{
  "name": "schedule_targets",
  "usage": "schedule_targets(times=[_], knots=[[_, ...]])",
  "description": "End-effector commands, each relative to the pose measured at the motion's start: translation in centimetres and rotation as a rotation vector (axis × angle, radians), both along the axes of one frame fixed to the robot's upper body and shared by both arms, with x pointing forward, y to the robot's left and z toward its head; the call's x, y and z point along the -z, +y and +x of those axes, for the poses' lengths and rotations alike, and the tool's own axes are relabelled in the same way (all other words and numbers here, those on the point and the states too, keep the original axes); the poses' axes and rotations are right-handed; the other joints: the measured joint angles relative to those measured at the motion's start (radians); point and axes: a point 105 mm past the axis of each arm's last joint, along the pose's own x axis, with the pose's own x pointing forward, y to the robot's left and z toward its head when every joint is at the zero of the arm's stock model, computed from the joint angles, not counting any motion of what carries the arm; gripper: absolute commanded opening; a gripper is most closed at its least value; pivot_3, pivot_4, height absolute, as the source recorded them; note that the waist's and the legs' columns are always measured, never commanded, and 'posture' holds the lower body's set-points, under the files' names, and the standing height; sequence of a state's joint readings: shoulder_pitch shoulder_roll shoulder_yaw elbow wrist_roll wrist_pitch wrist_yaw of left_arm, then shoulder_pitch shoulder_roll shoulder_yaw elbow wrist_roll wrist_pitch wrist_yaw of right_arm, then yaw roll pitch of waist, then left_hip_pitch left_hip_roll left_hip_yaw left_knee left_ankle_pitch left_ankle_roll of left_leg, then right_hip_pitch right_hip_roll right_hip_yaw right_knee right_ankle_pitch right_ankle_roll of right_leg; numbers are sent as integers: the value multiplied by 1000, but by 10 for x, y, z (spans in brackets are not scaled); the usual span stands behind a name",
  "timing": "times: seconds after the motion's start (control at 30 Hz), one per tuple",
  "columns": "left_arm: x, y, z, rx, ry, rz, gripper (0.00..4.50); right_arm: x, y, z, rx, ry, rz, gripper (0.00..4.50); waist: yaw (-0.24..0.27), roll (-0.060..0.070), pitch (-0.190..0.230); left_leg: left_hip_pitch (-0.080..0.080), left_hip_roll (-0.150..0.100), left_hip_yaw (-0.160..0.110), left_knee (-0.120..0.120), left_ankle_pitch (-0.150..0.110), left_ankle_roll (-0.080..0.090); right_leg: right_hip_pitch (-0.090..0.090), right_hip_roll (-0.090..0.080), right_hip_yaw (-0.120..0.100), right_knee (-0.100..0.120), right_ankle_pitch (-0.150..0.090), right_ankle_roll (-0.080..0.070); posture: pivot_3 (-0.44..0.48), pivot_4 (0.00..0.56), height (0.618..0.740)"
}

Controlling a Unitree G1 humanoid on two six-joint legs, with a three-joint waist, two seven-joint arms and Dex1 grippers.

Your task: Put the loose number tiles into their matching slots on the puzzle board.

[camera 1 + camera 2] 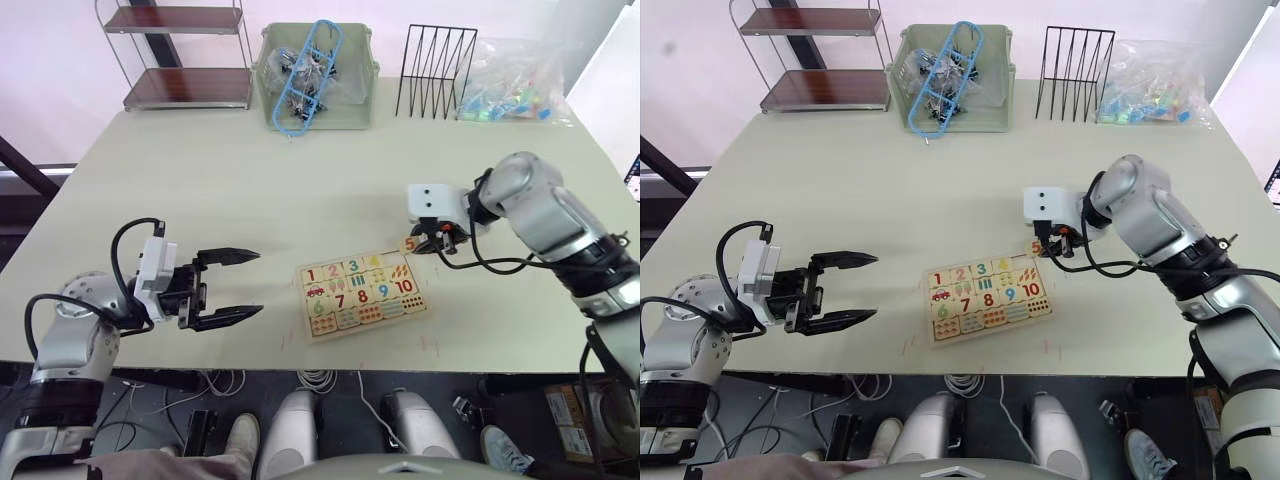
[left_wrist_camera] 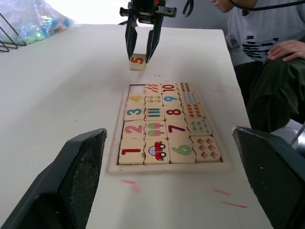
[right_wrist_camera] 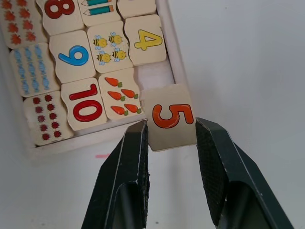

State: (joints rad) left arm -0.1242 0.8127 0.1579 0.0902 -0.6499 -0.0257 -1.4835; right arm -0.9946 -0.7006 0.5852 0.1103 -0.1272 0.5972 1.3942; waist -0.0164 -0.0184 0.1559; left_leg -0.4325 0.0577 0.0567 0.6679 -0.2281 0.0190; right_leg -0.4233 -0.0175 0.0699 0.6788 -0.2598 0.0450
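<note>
Your left gripper (image 1: 228,287) sits at lower left of the head view, forearm level, both black fingers spread wide apart and pointing toward frame centre. Your right arm reaches in from the right edge, elbow bent, its gripper (image 3: 170,138) angled down with fingers pinched on a tile's edges.

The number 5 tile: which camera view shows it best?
The right wrist view: the 5 tile is large there, its digit clear, between the right gripper jaws, beside the empty slot. The left wrist view shows it small but readable; both eye views show it tiny beside the puzzle board.
</note>
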Motion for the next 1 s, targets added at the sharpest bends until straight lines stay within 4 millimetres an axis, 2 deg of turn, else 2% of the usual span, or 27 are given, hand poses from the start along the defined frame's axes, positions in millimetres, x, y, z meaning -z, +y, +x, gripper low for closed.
schedule_targets(times=[0.03,0.47,1.0], knots=[[-8,1,-2,-27,-37,-5,4500,-8,4,7,-21,-48,-39,910,0,0,0,0,0,0,0,0,0,0,0,0,0,0,0,0,150,740],[-6,5,-6,-64,-30,-3,4500,5,16,7,-71,-51,-107,910,1,0,0,0,0,0,0,0,0,0,0,0,0,0,0,0,150,740],[-6,4,-7,-57,-26,3,4500,14,18,5,-50,-34,-102,910,1,0,0,0,0,0,0,0,0,0,0,0,0,0,0,0,150,740]])
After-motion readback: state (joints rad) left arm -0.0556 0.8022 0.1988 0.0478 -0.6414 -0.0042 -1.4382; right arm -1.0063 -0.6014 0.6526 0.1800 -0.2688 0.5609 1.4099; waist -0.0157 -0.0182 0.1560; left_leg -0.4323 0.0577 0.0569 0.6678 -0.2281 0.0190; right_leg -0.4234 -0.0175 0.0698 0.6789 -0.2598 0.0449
